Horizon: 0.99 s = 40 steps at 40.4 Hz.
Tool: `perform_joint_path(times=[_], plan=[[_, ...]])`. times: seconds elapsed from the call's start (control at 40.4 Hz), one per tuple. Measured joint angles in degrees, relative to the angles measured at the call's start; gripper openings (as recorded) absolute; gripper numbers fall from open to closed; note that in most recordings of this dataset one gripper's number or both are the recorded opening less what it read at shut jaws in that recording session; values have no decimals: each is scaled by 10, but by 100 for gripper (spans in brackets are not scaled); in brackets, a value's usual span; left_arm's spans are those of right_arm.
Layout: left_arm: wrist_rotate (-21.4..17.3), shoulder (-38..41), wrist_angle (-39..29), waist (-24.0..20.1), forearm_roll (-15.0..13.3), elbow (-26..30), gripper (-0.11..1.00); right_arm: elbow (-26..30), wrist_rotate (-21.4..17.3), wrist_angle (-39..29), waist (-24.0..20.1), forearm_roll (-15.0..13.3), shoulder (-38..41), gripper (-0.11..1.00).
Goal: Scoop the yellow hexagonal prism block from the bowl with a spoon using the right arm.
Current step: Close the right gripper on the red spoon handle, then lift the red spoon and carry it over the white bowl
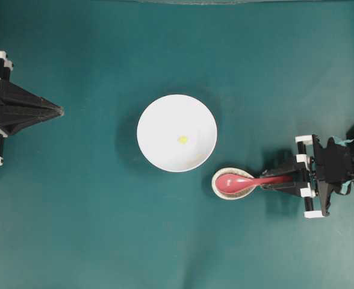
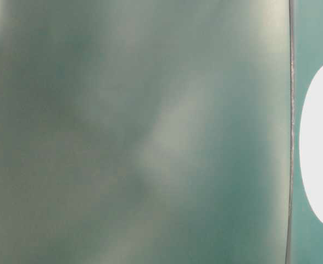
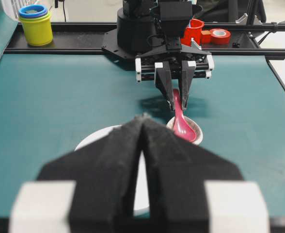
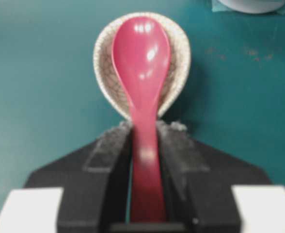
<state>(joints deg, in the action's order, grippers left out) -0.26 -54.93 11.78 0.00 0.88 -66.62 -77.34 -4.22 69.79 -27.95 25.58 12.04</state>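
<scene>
Between right gripper (image 4: 145, 141) fingers, spoon (image 4: 141, 73)

The bowl (image 1: 177, 132) sits mid-frame on the surface (image 1: 93, 229), with the block (image 1: 182, 139) inside it near its centre. Just lower right, the spoon (image 1: 240, 181) lies in the spoon rest (image 1: 218, 188), handle pointing right.

The right end effector (image 1: 272, 180) straddles the spoon (image 1: 242, 181) handle; the yellow hexagonal prism block (image 1: 182, 139) lies in the bowl (image 1: 159, 123).
</scene>
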Motion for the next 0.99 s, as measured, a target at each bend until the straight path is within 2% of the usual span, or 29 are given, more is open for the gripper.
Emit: perform_joint_path(times=[0.272, 0.52, 0.743, 0.99], plan=[[0, 1, 0, -1, 0, 0, 2, 5, 0, -7, 0, 0, -9, 23], [0, 0, -2, 0, 0, 1, 2, 4, 7, -30, 0, 0, -73, 23], [0, 0, -4, 0, 0, 0, 2, 4, 24, -91, 13, 1, -148, 23], [3, -3, -4, 0, 0, 1, 2, 15, 73, -179, 58, 1, -240, 23]])
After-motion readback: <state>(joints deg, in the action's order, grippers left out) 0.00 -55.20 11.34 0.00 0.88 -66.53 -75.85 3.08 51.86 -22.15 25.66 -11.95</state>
